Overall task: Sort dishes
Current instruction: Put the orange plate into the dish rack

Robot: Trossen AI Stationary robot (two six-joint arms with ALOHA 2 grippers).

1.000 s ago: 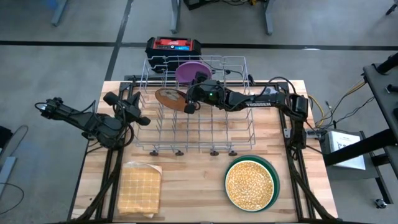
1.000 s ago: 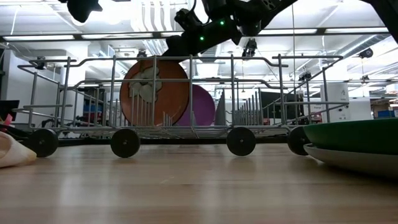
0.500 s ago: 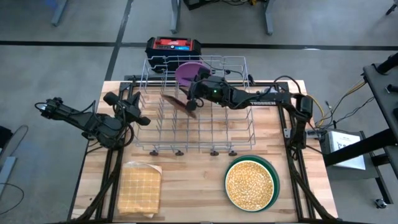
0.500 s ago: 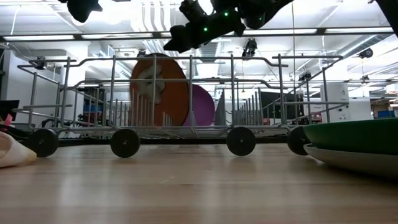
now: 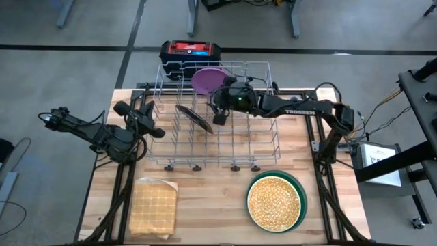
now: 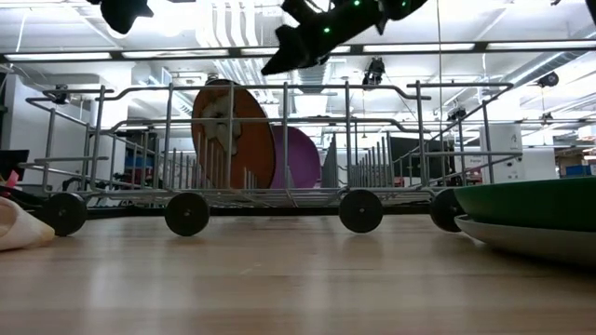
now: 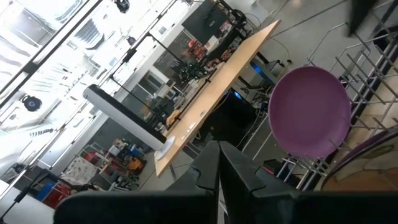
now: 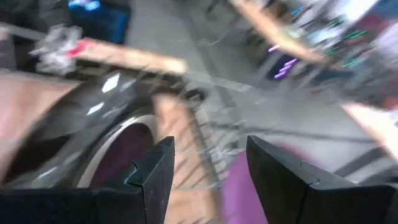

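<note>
A brown plate with grey blotches (image 5: 194, 117) (image 6: 233, 135) stands on edge among the tines of the wire dish rack (image 5: 276, 140), leaning a little. A purple plate (image 5: 208, 80) (image 7: 310, 112) stands behind it at the rack's far side. My right gripper (image 5: 219, 116) (image 6: 277, 63) (image 8: 208, 168) hovers open above the rack, just right of the brown plate's top, with nothing between its fingers. A yellow speckled plate (image 5: 274, 201) lies on a green plate (image 5: 298, 183) at the near right. My left gripper (image 5: 156, 131) (image 7: 219, 165) waits shut, left of the rack.
A square tan cloth (image 5: 153, 205) lies at the near left. A red and black box (image 5: 191, 51) stands behind the rack, off the table's far edge. The rack rolls on small wheels (image 6: 360, 210). Bare wood shows between the rack and the near edge.
My right gripper has risen and drawn back toward the table's right, away from the brown plate. The brown plate has tipped from a flat lean to standing nearly upright in the rack; in the low view its face has narrowed.
</note>
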